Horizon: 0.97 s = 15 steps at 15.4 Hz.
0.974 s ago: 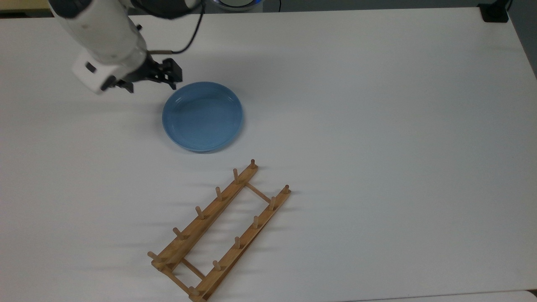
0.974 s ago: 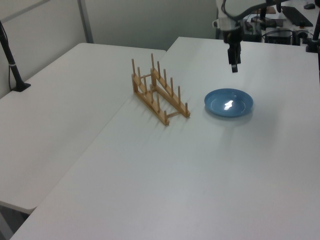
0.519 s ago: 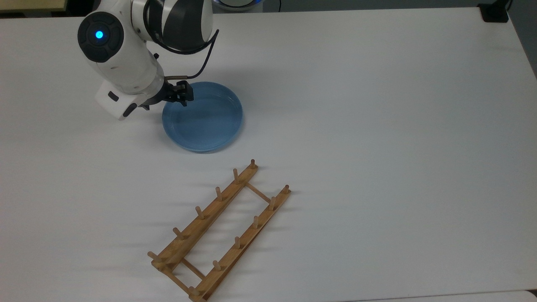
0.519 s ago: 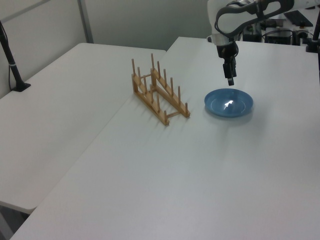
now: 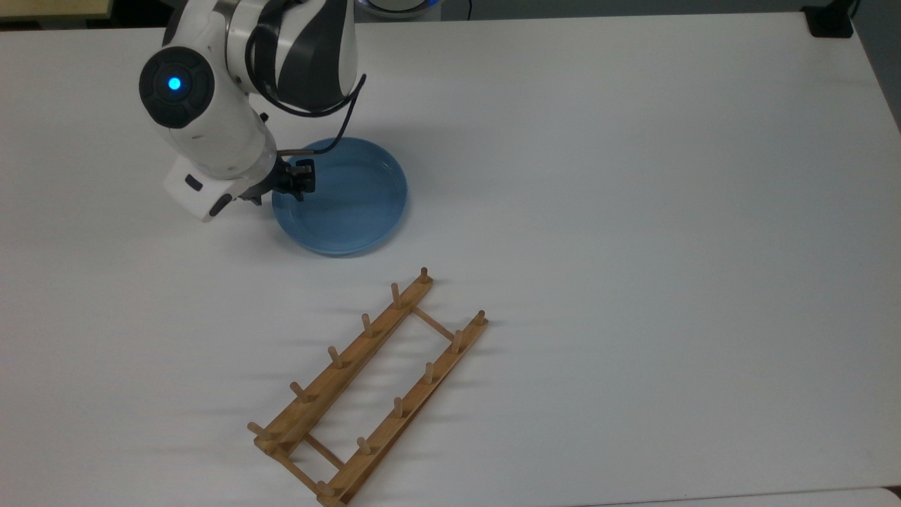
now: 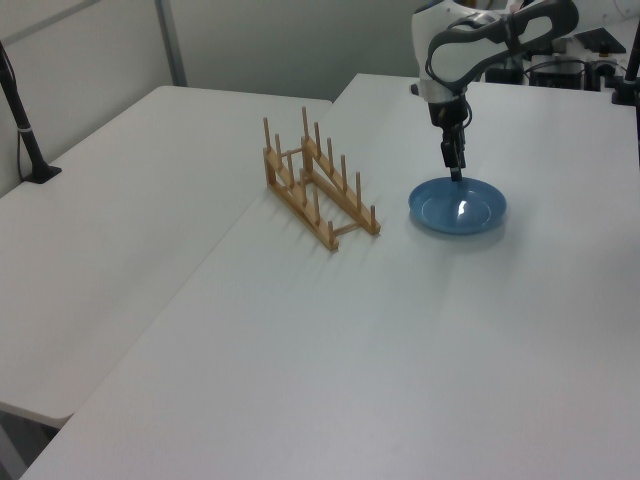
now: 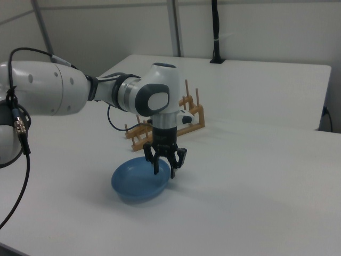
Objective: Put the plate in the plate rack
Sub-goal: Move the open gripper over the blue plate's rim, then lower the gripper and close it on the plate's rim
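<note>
The light-blue plate (image 5: 345,201) (image 6: 457,206) (image 7: 136,184) lies flat on the white table. My gripper (image 5: 299,184) (image 6: 455,172) (image 7: 166,169) points down at the plate's rim, on the top view's left side of the plate. It is open, and in the right view one finger stands over the inside of the plate and the other outside the rim. Nothing is held. The wooden plate rack (image 5: 320,391) (image 6: 320,190) (image 7: 194,120) stands apart from the plate, toward the top view's bottom edge, with nothing between its pegs.
A black clamp (image 5: 830,21) sits at the table's corner in the top view's upper right. A black post (image 6: 25,120) (image 7: 214,32) stands on the neighbouring table. The table's edge runs close below the rack in the top view.
The gripper has come from beside the plate to over its rim and has dropped lower toward it. Plate and rack have not moved.
</note>
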### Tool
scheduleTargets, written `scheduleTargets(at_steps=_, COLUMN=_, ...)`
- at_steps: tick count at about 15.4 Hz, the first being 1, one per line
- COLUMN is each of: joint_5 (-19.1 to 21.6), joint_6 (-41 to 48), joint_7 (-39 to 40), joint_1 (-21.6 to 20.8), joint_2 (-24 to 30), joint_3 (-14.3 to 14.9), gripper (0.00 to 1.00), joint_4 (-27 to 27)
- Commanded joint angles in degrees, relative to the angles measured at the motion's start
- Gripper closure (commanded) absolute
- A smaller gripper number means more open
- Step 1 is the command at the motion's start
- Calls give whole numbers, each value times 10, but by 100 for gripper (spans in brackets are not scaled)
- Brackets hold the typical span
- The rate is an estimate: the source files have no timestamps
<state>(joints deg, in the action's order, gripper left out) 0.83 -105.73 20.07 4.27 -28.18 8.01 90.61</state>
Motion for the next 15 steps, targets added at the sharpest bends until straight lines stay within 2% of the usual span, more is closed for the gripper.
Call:
scheduleTargets(at_steps=1, joint_5=1, joint_6=-18, joint_7=15, joint_1=-3, joint_2=-6, joint_3=2, gripper=44, joint_4=-2)
scheduleTargets(at_steps=15, joint_5=1, joint_6=-38, joint_7=16, joint_1=-4, joint_2=-21, joint_3=2, gripper=52, joint_4=-2)
